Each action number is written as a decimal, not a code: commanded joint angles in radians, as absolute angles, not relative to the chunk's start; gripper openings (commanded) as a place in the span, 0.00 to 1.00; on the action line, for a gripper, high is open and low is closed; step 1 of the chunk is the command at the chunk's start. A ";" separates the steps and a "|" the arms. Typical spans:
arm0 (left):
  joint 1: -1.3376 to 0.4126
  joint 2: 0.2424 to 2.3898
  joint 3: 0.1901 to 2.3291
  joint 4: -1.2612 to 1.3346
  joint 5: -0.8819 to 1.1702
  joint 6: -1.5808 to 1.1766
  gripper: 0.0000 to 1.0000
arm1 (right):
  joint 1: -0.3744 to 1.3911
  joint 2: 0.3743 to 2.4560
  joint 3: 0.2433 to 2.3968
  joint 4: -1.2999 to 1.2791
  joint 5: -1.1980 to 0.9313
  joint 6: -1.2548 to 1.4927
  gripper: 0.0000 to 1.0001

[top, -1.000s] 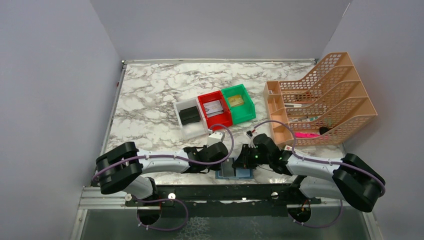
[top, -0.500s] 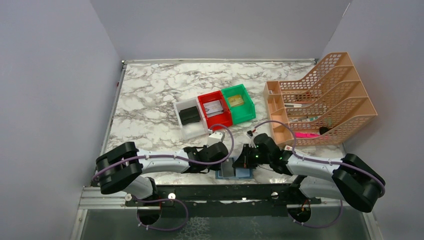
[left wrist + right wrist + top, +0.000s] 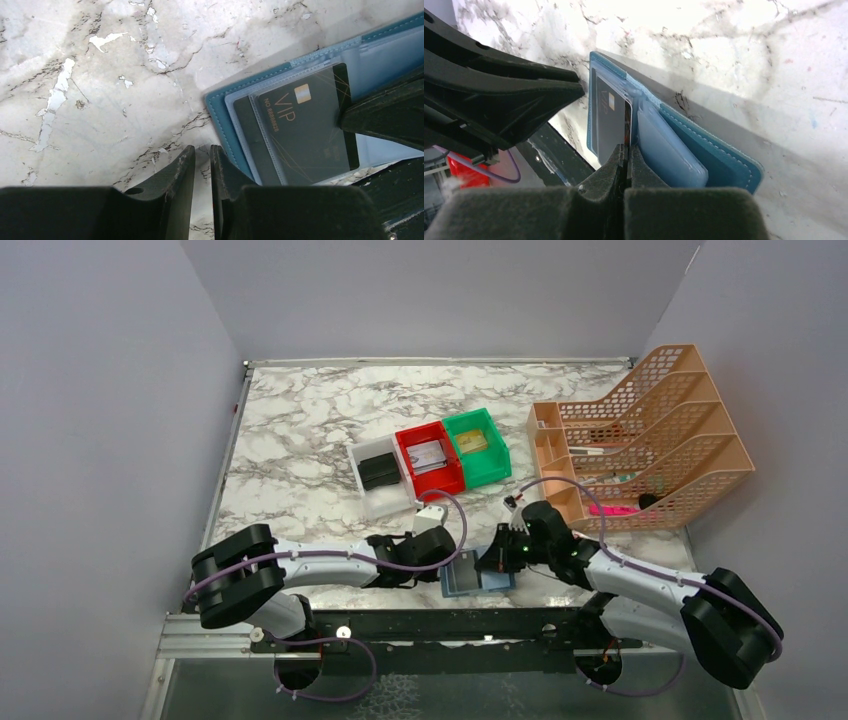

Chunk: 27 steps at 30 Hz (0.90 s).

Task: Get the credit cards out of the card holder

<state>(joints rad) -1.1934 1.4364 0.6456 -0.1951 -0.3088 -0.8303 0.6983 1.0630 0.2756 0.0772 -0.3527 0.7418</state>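
One card, pinched edge-on in the right hand, sits in the holder just ahead. Left hand, barely apart, only grazes the holder's corner. Pulling may drag the holder along, or the card may slip.

The card holder seems matt stitched leatherette; sleeves and credit card smooth plastic; table polished marble-patterned.

Teal card holder, black gold-lettered card, grey-veined table
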 commanded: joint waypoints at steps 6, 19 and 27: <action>-1.201 1.443 0.605 -0.318 -0.327 -0.843 0.25 | 0.684 1.110 0.304 -0.024 -0.310 0.680 0.02; -1.200 1.282 0.660 -0.304 -0.275 -0.779 0.61 | 0.694 1.419 0.319 0.378 -0.462 0.817 0.01; -1.202 1.420 0.689 -0.321 -0.259 -0.772 0.59 | 0.695 1.439 0.288 0.429 -0.488 0.828 0.03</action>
<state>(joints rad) -1.1938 1.3605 0.6498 -0.2947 -0.2939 -0.7891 0.6880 1.4204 0.3119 0.3828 -0.4858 0.8223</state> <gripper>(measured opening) 0.605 0.025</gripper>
